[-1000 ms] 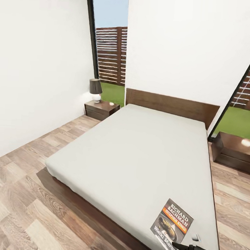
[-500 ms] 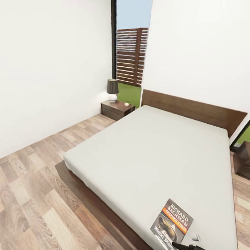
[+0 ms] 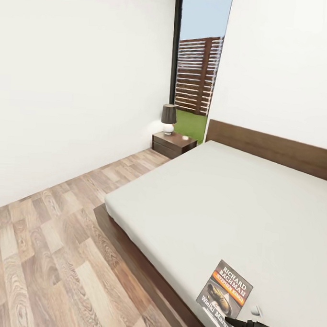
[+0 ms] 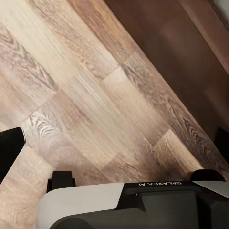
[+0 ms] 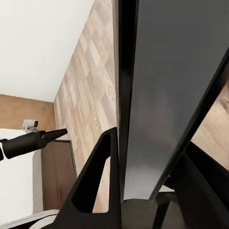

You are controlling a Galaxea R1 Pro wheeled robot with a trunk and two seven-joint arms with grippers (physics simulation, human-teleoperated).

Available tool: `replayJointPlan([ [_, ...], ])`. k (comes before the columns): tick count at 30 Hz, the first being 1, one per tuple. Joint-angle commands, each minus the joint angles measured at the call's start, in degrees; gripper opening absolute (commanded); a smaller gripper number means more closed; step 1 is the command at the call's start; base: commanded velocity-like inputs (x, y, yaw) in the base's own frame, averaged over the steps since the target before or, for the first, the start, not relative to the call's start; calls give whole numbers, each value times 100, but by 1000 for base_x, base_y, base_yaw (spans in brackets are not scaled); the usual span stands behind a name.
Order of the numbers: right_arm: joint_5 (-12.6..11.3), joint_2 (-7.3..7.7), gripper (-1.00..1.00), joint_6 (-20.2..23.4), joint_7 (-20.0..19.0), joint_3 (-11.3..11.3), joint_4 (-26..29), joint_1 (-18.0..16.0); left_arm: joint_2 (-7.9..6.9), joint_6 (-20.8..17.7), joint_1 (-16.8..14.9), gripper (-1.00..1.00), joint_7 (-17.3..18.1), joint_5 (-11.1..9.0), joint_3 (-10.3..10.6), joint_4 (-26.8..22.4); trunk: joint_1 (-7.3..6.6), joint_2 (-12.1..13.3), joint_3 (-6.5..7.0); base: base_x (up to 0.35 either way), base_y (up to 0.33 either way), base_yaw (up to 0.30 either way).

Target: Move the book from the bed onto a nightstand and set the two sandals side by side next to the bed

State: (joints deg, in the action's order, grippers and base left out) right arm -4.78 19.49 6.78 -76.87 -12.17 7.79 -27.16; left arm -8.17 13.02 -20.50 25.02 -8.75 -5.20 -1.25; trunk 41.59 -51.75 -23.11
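The book (image 3: 224, 297), dark with an orange band and "RICHARD BACHMAN" lettering, is held at its lower edge by my right gripper (image 3: 233, 323), low in the head view and in front of the bed's near corner. In the right wrist view the book (image 5: 167, 71) is a grey slab clamped between the black fingers (image 5: 107, 162). The bed (image 3: 228, 200) has a pale grey mattress and a dark headboard. A nightstand (image 3: 173, 144) stands at its far left. My left gripper (image 4: 114, 143) hangs open over the plank floor. The sandals are out of view.
A small lamp (image 3: 169, 117) with a dark shade stands on the nightstand. Behind it a tall window (image 3: 197, 64) shows a slatted fence and grass. A white wall runs along the left, with wood floor (image 3: 49, 244) between it and the bed.
The camera has swung left: bed, nightstand and window slid right in the picture, and the right-hand nightstand left the view. The book and right gripper keep their place in the picture.
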Motion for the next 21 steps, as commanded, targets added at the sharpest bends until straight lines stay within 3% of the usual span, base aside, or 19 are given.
replayJointPlan([
  [1, -58, 3, -100, 69, -29, 3, 2, -2, 0, -1, -6, 100, 38, -13, -43, 11, 1, -5, -6, 0, 0, 288],
  [21, -58, 3, -100, 69, -29, 4, -3, 0, 0, -1, -6, 100, 38, -13, -40, 11, 1, -5, -6, 0, 0, 288],
])
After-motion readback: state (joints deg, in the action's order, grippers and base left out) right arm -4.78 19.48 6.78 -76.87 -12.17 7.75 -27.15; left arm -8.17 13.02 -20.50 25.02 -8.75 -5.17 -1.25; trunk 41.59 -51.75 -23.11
